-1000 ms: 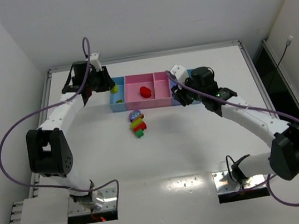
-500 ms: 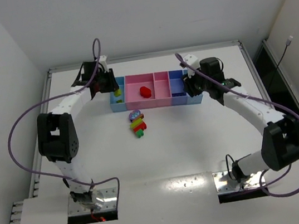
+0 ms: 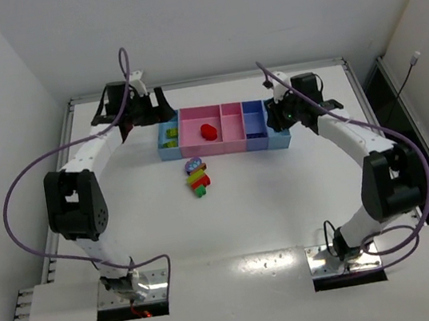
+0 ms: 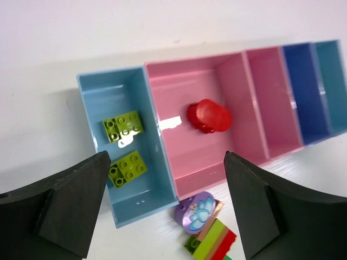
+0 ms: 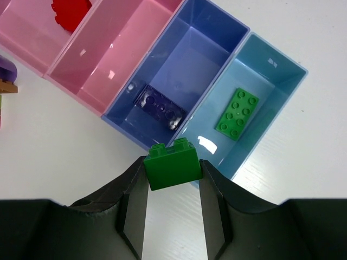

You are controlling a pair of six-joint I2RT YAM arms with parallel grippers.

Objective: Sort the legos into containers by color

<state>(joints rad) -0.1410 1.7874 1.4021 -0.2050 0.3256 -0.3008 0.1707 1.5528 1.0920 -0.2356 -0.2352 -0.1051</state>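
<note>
The right gripper [image 5: 173,173] is clamped on a green brick [image 5: 172,165]. The brick sits squarely between the jaws, studs up, over the near edge of the containers [image 5: 162,142], where the periwinkle bin [image 5: 211,32] meets the right-end bin [image 5: 282,92].

The left gripper [image 4: 165,162] hangs over the left end of the containers with its jaws wide apart and nothing between them. Two lime bricks [image 4: 123,125] lie below it in the left-end bin [image 4: 100,92].

Change from 0.5 s earlier:
- The right gripper has shifted along the containers toward their right end.
- The left gripper has drawn back slightly from the containers.

The held brick is small, glossy and mid-green, with two studs in view. The right-end bin holds a flat green plate [image 5: 237,114], and the periwinkle bin holds a dark purple brick [image 5: 160,108].
</note>
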